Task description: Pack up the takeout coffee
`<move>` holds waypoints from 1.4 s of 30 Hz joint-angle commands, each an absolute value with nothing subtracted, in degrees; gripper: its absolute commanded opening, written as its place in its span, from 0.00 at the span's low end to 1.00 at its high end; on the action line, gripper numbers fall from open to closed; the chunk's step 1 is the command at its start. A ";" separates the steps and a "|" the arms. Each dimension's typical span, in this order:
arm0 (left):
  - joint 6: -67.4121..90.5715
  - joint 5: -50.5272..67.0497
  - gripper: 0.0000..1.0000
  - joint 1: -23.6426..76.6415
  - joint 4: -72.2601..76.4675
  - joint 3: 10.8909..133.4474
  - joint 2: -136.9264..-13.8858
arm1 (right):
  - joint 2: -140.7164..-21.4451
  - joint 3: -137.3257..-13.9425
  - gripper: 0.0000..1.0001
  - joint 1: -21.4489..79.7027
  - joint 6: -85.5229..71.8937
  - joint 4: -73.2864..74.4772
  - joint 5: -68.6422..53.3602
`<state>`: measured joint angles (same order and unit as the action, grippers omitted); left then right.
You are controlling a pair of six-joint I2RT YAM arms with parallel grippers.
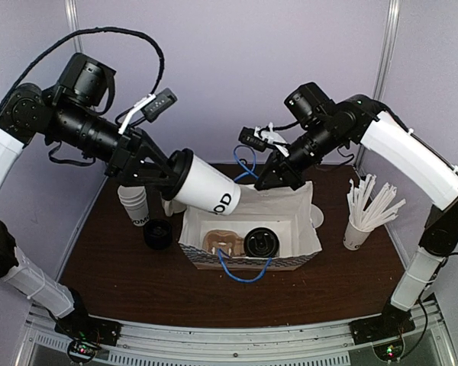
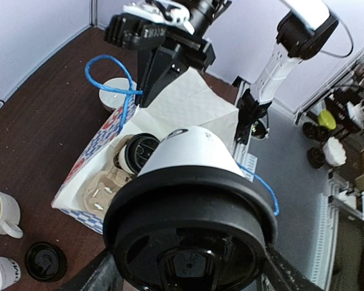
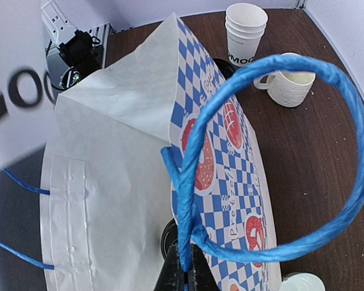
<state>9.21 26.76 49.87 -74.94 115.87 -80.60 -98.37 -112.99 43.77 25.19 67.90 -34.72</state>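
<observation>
Dark brown table (image 1: 122, 274), open paper bag (image 1: 301, 229), stacked cups (image 1: 135, 206), loose black lid (image 1: 158, 234), cream mug (image 3: 289, 88), cup of sticks (image 1: 357, 232)

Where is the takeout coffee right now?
In the top view the takeout coffee is left of centre, held tilted in the left gripper over the left rim of the paper bag.

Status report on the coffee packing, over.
Left gripper holds takeout coffee, tilted above bag. Right gripper shut on blue handle. Lidded cup sits inside bag.

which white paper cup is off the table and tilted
The black-lidded cup in the left gripper, slanting above the bag. The stack and the stirrer cup stand upright on the table.
</observation>
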 commanded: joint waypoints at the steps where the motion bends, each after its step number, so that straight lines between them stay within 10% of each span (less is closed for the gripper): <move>1: 1.78 13.45 0.60 57.67 -74.54 118.43 -83.79 | -96.18 -114.37 0.00 43.99 22.43 68.10 -37.15; 42: -23.42 -45.74 0.59 86.77 -75.31 104.11 -105.11 | -92.04 -106.05 0.00 49.61 27.53 71.96 -46.67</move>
<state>-21.80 -42.09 86.94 -76.51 105.89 -104.14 -93.10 -106.61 49.32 28.05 72.42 -45.67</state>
